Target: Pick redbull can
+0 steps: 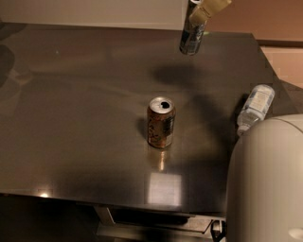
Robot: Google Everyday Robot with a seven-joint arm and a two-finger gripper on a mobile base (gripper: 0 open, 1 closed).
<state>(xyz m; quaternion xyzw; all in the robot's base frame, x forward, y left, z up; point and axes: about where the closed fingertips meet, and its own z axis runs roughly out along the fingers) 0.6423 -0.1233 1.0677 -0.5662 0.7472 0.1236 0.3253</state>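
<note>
The redbull can [191, 38], slim and silver-grey with dark bluish markings, hangs tilted in the air above the far part of the dark table [85, 108]. Its shadow lies on the tabletop below it. My gripper [201, 12] is at the top edge of the view, shut on the upper part of the can; one pale finger [208, 8] lies across the can's top. The can's top end is cut off by the frame edge.
A shorter, wider orange-brown can [161, 122] stands upright mid-table with its top opened. A clear plastic bottle [255, 108] lies on its side near the right edge. My white arm body [267, 184] fills the lower right corner.
</note>
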